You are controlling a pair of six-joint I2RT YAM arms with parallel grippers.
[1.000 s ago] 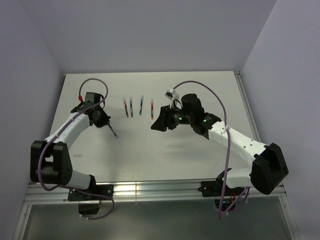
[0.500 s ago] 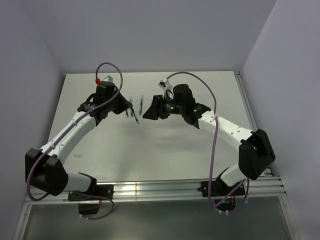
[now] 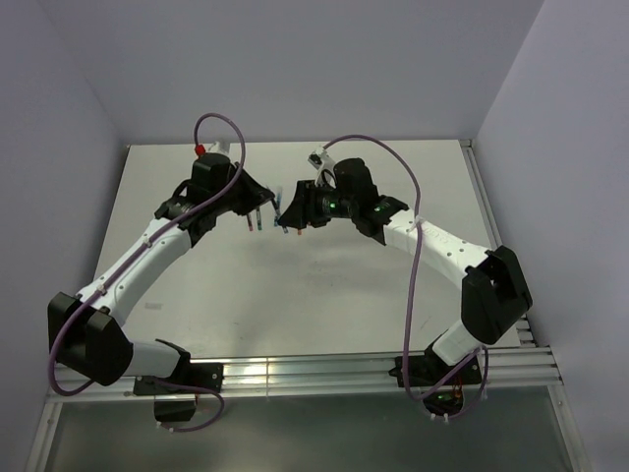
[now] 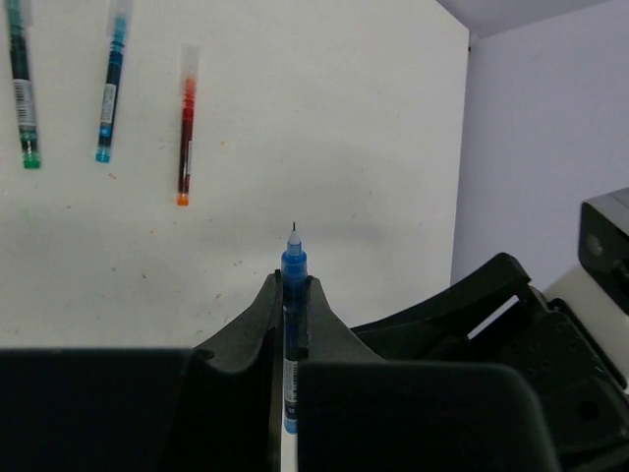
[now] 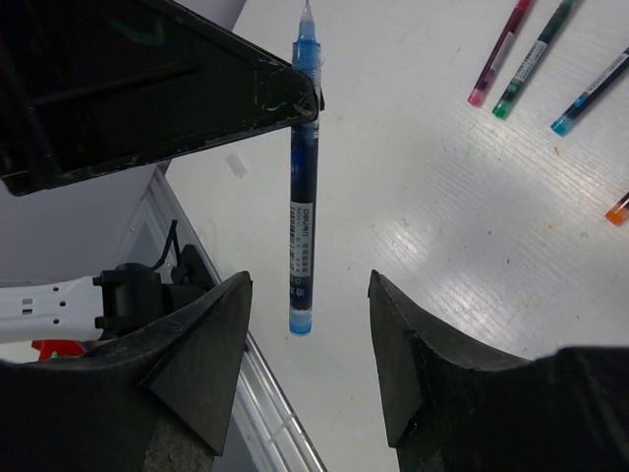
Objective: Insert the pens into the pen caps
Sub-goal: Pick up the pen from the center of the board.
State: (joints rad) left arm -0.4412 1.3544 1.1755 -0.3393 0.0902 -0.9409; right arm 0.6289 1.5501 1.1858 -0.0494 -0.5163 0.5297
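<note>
White surface [image 3: 295, 295] underneath. Left gripper [image 4: 293, 287] clamped on blue pen [image 5: 303, 226] near its tip, aloft over the middle of the table; right gripper [image 5: 310, 282] spread wide around the tail, not touching. Risk: off-centre closing could twist the thin pen loose, dropping it.

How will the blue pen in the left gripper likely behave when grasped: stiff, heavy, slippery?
Probably stiff: the blue pen runs straight beyond the left gripper, which pinches it only near its tip end. Likely light, since that small pinch carries it. Its smooth, slim barrel may slip or swivel in a grip, and would probably roll on the table.
</note>
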